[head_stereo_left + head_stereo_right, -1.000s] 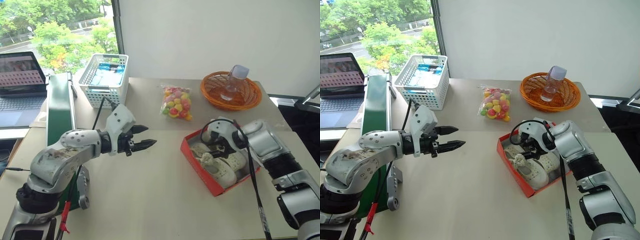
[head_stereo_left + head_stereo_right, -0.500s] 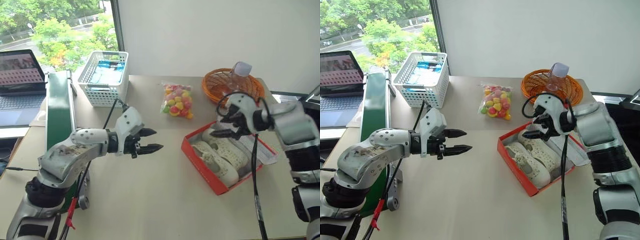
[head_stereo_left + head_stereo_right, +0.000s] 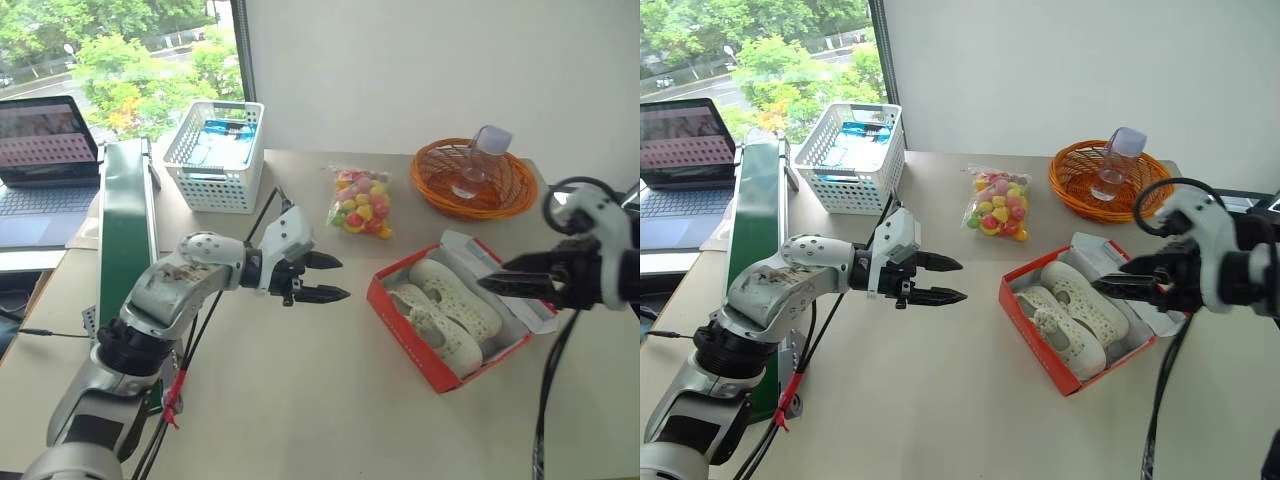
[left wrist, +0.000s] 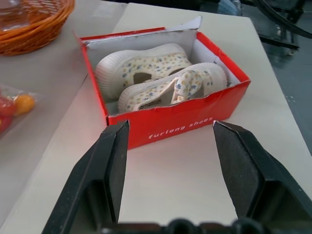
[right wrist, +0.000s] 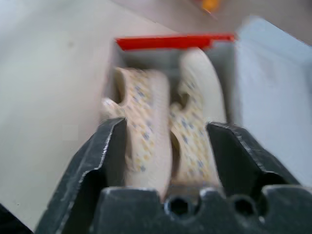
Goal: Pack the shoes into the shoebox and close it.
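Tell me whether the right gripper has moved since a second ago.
Yes. The right gripper has lifted out of the shoebox and drawn back toward the robot's right, off the shoes.

The two head views sit high, looking forward and down over the beige bench (image 3: 300, 400), side by side and sharing almost everything. The left wrist cam looks out level between the left pincer (image 4: 170, 161) fingers at the open red-orange cardboard shoebox (image 4: 180, 122) just ahead. The right wrist cam looks steeply down between the right pincer (image 5: 165, 146) fingers, closer, at that same box and its cream-white shoes (image 5: 146, 126).
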`<state>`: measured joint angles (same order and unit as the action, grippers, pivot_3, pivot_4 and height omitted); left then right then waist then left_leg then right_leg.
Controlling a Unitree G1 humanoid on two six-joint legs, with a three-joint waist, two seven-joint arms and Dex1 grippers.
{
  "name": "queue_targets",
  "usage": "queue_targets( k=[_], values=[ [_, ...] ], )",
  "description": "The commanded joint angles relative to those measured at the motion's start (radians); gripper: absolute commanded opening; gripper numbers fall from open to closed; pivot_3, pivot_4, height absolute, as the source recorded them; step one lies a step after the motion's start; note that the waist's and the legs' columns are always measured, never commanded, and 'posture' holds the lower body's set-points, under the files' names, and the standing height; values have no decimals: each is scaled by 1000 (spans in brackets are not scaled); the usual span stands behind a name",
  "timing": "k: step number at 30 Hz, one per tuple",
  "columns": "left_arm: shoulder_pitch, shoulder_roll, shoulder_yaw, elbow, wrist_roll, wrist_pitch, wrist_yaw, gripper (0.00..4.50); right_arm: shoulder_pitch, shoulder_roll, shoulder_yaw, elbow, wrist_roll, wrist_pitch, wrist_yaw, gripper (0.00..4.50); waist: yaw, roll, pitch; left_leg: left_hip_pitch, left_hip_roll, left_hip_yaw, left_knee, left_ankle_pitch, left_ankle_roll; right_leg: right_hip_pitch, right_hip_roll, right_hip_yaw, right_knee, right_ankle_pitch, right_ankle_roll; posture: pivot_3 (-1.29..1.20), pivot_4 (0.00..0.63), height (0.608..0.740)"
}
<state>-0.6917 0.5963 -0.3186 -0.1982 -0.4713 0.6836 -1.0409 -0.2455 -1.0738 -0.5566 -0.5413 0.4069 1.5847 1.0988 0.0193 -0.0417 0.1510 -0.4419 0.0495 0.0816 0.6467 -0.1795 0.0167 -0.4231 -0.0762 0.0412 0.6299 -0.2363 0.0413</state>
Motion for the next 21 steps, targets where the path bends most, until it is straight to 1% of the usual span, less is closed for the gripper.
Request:
queue_targets(
  k=[1,3,5,6,9,12,14,16,21],
  values=[
    [-37,-17,-14,3,23,-46,-43,2890,173,24,-205,-77,16,26,-5,1669,-3,0,0,0,0,0,0,0,0,0,0,0,1,0,0,0,150,740],
    [-46,-21,-22,8,37,-57,-56,2890,282,57,-277,-88,18,11,-7,1008,-5,0,0,1,0,-2,1,0,0,1,1,-1,1,0,0,0,150,740],
    [-61,-25,-23,13,50,-62,-61,2890,402,112,-322,-60,-9,-49,-35,222,-8,0,0,1,0,-2,2,0,0,2,1,0,2,0,0,0,150,740],
    [-72,-28,-24,20,62,-63,-58,2890,466,155,-333,-35,-22,-96,-51,49,-8,0,0,1,0,-3,2,0,0,2,1,0,2,0,1,0,150,740],
    [-82,-29,-27,22,92,-70,-52,2890,542,248,-333,35,-34,-227,-100,49,-8,0,-1,1,0,-4,3,0,0,3,1,-1,1,-1,2,0,150,740],
    [-74,-20,-18,14,110,-65,-44,2890,567,341,-277,165,-37,-400,-133,49,-20,1,-1,1,-1,-3,3,0,1,3,1,1,1,-1,2,0,150,740],
    [-62,-3,-7,6,117,-59,-43,2890,542,380,-248,255,-42,-478,-170,49,-22,2,-1,1,-1,-4,3,0,1,3,1,1,1,-1,2,0,150,740],
    [-52,10,8,-4,116,-47,-39,2890,478,408,-232,343,-35,-537,-210,49,-34,1,-1,2,-1,-4,3,0,1,3,1,1,1,-1,2,0,150,740],
    [-31,36,44,-40,109,-14,-11,2890,366,437,-133,595,-65,-745,-278,49,-34,4,-2,2,-1,-4,3,0,1,3,1,2,2,0,2,0,150,740]
  ],
)
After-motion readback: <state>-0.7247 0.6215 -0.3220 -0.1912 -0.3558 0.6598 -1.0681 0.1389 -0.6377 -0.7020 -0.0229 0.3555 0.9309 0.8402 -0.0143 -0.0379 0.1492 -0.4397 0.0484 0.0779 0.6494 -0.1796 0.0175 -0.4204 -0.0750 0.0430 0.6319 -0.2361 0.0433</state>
